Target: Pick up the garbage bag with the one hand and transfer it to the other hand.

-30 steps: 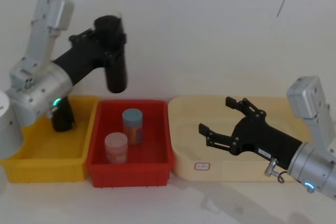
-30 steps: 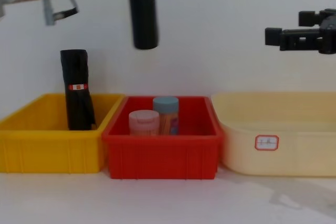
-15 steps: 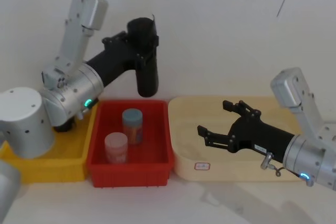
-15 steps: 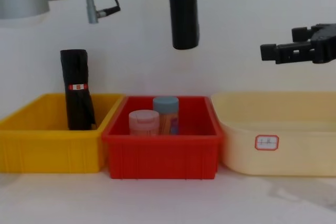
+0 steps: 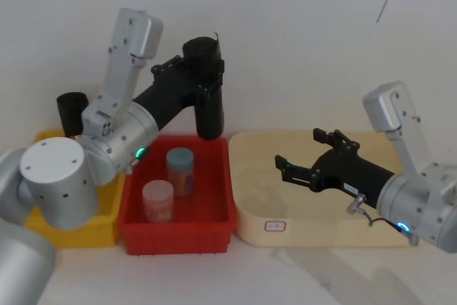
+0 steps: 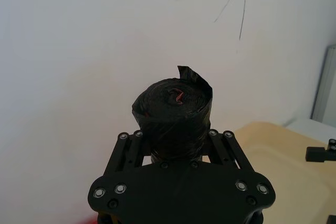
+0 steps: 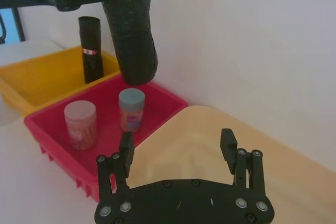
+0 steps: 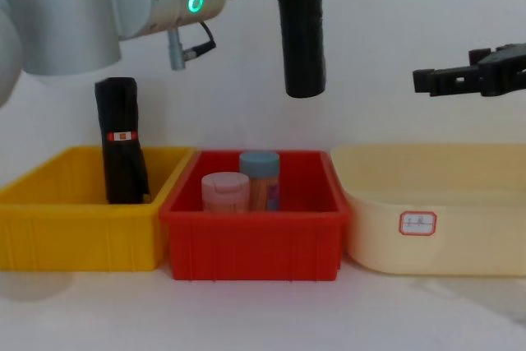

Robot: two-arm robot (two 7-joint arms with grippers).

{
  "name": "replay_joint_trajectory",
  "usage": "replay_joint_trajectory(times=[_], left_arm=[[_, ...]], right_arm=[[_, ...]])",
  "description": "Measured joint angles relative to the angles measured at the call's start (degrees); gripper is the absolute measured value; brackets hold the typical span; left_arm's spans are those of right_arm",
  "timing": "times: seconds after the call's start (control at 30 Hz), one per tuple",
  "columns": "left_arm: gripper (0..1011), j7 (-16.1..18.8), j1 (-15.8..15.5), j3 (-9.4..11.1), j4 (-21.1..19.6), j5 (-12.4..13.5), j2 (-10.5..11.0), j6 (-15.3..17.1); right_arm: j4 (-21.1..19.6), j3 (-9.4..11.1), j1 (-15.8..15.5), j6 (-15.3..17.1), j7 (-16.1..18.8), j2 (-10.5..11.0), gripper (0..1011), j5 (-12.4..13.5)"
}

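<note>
One garbage bag hangs upright; axis vertical.

Above the red bin, the garbage bag is showing plain black in the black left gripper, whose silver arm is glowing green. Left of the red bin, a yellow bin is holding a second black roll wearing a red-and-white band. Right of it, a cream bin is carrying a red-edged white label below the black right gripper.
</note>
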Motion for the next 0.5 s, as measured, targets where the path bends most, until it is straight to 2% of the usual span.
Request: replay_joint_trajectory(times=[0.27, 0.5], left_arm=[[468, 1.5, -0.2, 0.1, 2.2, 0.5, -2.2, -1.3], [468, 2.9, -0.5, 0.1, 3.7, 0.8, -4.1, -1.1]], right_arm=[[2.8, -0.8, 1.7, -0.1, -0.8, -2.2, 999, -0.5], [4.7, -1.8, 2.8, -0.8, -1.4, -3.7, 1000, -1.4]])
